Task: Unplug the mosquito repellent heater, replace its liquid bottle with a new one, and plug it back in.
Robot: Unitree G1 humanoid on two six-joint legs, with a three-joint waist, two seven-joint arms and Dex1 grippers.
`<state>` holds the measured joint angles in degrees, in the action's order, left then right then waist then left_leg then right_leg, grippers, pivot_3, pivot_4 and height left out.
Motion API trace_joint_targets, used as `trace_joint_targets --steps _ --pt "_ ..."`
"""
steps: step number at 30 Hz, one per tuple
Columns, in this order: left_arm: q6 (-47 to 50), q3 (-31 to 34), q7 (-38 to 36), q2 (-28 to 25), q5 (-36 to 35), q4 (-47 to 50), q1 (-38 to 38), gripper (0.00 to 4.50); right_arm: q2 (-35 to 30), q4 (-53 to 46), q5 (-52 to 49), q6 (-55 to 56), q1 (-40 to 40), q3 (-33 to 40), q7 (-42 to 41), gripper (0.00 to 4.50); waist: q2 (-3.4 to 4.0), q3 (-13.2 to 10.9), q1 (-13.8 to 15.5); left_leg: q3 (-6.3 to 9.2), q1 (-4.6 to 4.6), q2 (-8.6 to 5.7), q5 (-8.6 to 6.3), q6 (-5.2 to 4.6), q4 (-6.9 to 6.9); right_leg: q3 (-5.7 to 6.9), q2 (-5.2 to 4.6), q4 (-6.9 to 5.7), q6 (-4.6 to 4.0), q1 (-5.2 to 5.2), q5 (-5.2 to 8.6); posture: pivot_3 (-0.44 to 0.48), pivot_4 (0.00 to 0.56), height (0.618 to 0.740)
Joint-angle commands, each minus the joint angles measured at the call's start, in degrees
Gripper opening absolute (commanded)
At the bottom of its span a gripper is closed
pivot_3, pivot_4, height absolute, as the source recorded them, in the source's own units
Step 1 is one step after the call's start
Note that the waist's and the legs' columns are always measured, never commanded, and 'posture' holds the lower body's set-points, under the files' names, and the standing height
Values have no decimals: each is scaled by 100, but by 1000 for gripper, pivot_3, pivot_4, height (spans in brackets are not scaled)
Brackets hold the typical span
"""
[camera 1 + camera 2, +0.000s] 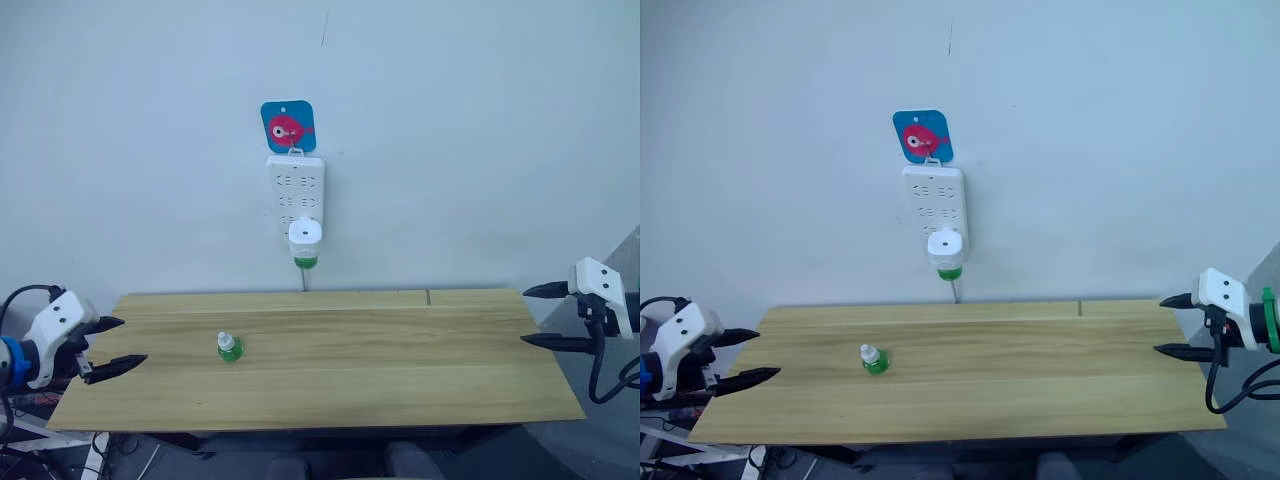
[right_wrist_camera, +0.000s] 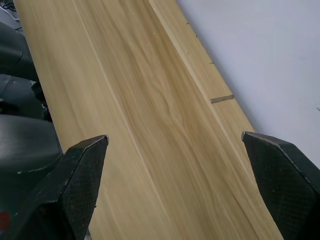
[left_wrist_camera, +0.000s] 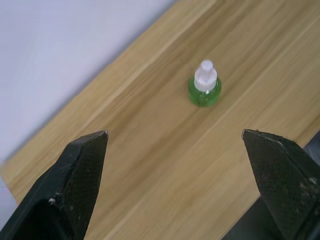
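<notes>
Two grippers, both spread wide and empty: left gripper (image 1: 112, 345) at the table's (image 1: 400, 370) left end, right gripper (image 1: 535, 315) at its right end. New bottle (image 1: 230, 347) upright on the table, nearer the left gripper. Heater (image 1: 304, 236) plugged into the wall strip (image 1: 295, 185) above the table, old bottle (image 1: 305, 262) fitted. No step done yet.
</notes>
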<state>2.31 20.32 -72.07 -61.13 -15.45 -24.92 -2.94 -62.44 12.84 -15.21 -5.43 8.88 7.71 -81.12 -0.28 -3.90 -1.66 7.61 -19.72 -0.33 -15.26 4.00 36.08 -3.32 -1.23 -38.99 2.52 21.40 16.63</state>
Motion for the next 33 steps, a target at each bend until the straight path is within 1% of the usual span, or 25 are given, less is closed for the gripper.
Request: trace_joint_targets --steps 1,3,5,9,12,16,20,23,26,30,33 --pt "65 240 -114 -160 -188 -53 134 4500 -2 -42 -70 56 118 49 -30 4471 0 0 0 0 0 0 0 0 0 0 0 0 0 0 0 60 18 720" --pt "-82 207 -190 -207 -110 -165 110 4500 20 -76 -95 16 118 50 -24 4471 0 0 -2 0 0 0 0 0 -1 0 0 0 0 0 0 56 17 720" --pt "-21 227 -291 -227 -167 -216 115 4500 41 -111 -165 -160 116 73 -8 4471 0 0 -1 -1 0 0 0 0 -1 0 0 0 0 2 0 53 17 720" --pt "-162 264 -233 -215 -165 -366 271 4500 88 -257 -263 -339 51 142 42 4471 0 0 -3 0 0 0 0 0 -1 0 0 0 0 1 0 37 22 720" --pt "91 203 -258 -155 -284 -248 405 4500 106 -474 -236 -207 -140 158 100 4471 -5 -4 -5 1 0 1 0 0 0 0 1 0 0 1 0 18 28 720" --pt "420 -43 -39 117 -329 111 690 4500 158 -1300 -473 -428 -527 309 238 4471 -1 -29 -10 1 -2 0 0 0 0 0 1 0 1 2 0 -29 46 720" --pt "1233 -414 116 586 -598 779 1165 4500 309 -2605 -978 -984 -947 527 535 4471 9 -81 -34 0 -6 -1 0 0 2 -5 1 1 5 1 -1 -87 76 720" --pt "1619 -729 327 944 -588 825 1726 4500 492 -3611 -1376 -1578 -1065 543 1014 4471 -18 -147 -89 2 -6 3 0 0 5 -7 10 0 7 1 -2 -101 88 720" --pt "1677 -960 433 1265 -523 613 2301 4500 755 -4418 -1880 -2287 -830 476 1711 4471 -57 -201 -177 3 -8 3 0 1 6 -9 11 1 9 2 -4 -130 98 720" --pt "1623 -1103 461 1592 -516 326 2948 4500 1206 -5059 -2531 -3320 -231 439 2927 4471 -80 -231 -318 0 -16 1 0 1 7 -15 9 6 14 8 -8 -166 105 720" --pt "1571 -1169 321 1684 -540 253 3180 4500 1437 -5279 -3039 -4023 107 471 3665 4471 -99 -266 -420 -4 -19 2 0 1 5 -21 9 11 15 16 -9 -186 111 720"
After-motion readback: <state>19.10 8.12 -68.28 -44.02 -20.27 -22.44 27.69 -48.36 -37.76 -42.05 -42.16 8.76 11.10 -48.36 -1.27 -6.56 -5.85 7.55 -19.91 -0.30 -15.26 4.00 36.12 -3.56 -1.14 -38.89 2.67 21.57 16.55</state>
